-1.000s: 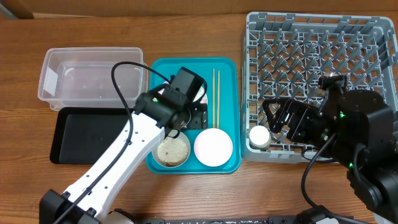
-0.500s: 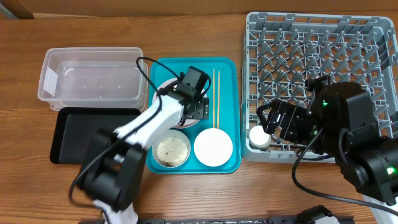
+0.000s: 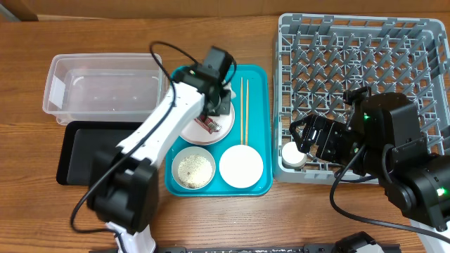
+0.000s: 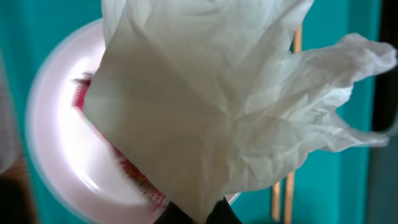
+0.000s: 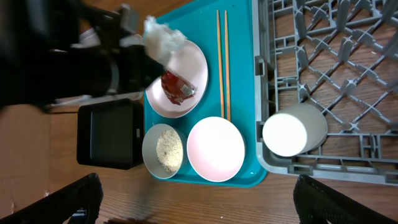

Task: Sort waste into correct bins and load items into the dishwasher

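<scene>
**Left gripper clenched on crumpled paper over the plate**

A brown wood-grain desk point(image 3: 28, 204) carried everything. Nearest the robot, at the front of the turquoise tray point(image 3: 269, 140), sat the grey-white bowl point(image 3: 177, 163) holding whitish rice grains point(image 3: 195, 170). The pale pink bowl point(image 3: 241, 166) was just beside it on the right.

The right gripper point(image 3: 302, 137), spread wide and grasping nothing, hung by the small white cup point(image 3: 293, 154) in the near left corner of the grey dish rack point(image 3: 365, 56).

Farther back on the tray, the round white plate point(image 3: 223, 128) bore the red sauce packet point(image 3: 208, 124), and two wooden chopsticks point(image 3: 244, 112) lay parallel at its right.

Over the plate's far side, the left gripper point(image 4: 199, 214) was clenched on the crumpled white paper point(image 4: 211, 93). The paper was thin, creased and faintly translucent, with loose folds flaring out.

Left of the tray lay the black tray point(image 3: 91, 151), and behind that stood the clear tub point(image 3: 105, 88).
</scene>
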### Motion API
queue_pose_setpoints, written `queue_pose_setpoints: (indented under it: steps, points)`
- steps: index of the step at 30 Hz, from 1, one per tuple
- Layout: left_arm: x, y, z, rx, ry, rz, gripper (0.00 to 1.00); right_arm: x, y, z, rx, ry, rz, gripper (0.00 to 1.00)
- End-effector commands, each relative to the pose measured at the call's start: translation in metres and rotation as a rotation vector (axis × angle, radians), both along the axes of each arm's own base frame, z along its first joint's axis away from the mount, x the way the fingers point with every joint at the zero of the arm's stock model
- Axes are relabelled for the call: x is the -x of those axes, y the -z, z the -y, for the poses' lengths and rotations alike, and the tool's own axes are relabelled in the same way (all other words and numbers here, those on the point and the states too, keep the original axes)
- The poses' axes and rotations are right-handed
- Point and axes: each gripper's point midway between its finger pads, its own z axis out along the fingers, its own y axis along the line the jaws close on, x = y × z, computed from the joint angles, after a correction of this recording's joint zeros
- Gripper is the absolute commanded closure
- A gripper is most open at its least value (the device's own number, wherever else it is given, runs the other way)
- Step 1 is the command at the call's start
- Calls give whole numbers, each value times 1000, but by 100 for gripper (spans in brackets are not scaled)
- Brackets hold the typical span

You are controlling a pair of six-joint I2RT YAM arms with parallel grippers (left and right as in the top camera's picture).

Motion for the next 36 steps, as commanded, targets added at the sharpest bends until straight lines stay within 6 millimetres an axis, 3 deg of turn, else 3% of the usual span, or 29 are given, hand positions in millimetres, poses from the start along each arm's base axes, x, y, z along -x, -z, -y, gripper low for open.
queue_pose_setpoints:
  steps: [1, 5, 8, 10, 12, 14, 16, 19, 21, 27, 29, 32, 34, 36]
  points:
    - [-14, -60, -38, -12, -99, 116, 96, 0, -3, 0, -3, -5, 14, 0]
    - [-10, -69, -110, -87, -365, 102, 96, 0, -3, 0, -3, -4, 13, 0]
    - [-13, -60, -156, -57, -539, 64, 95, 0, -3, 0, -3, -4, 13, 0]
    - [-17, -50, -165, -4, -565, 25, 70, 0, -3, 0, -4, -4, 13, 0]
    - [-23, -42, -168, 24, -539, 11, 46, 0, -3, 0, -4, -4, 13, 0]
    - [-31, -42, -163, 58, -479, 27, 36, 0, -3, 0, -3, -4, 13, 0]
    - [-37, -48, -144, 129, -401, 37, 33, 1, -3, 0, -2, -4, 10, 0]
    - [-33, -52, -106, 184, -263, 22, 15, 1, -2, 0, 0, -4, 6, 0]
    - [-22, -42, -91, 138, -236, -15, 0, 1, -2, 0, 0, -4, 5, 0]
    - [2, 19, -45, 34, -261, -106, 0, 1, -2, 0, 0, -4, 5, 0]
    - [10, 45, -35, 22, -284, -156, 5, 2, -2, 0, 1, -4, 3, 0]
    - [22, 73, -31, -1, -316, -239, 30, 3, 0, 1, 6, -2, -3, 0]
    - [29, 90, -33, -26, -336, -293, 40, 4, 1, 3, 14, 4, -8, 0]
    - [34, 102, -35, -46, -345, -332, 63, 4, 2, 4, 18, 6, -12, 0]
